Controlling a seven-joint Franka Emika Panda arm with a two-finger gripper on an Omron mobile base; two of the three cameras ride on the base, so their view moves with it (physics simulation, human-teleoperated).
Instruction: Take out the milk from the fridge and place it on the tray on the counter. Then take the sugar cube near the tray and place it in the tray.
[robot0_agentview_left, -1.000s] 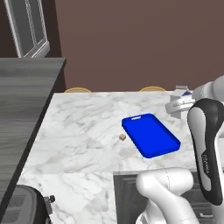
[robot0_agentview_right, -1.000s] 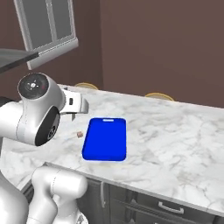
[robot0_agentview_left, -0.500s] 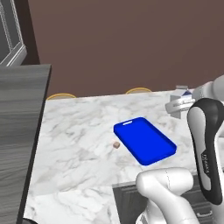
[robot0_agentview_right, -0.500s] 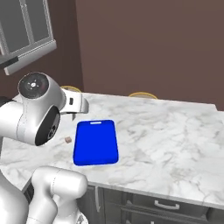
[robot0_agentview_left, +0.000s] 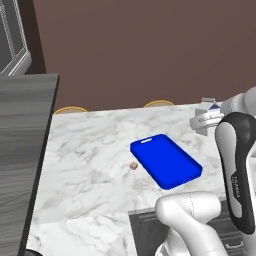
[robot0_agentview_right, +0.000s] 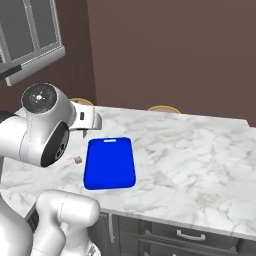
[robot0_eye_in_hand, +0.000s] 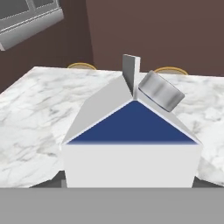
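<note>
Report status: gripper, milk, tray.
Gripper shut on milk, above counter. Tray bare, sugar cube beside it. Nothing in the way.

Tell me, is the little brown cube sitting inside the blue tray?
No, the sugar cube sits on the white counter just beside the tray, not in it.

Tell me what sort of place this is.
Most likely a home kitchen, rendered: a white marble counter over dark drawers with silver handles, a blue tray on it, and a milk carton at the gripper.
</note>
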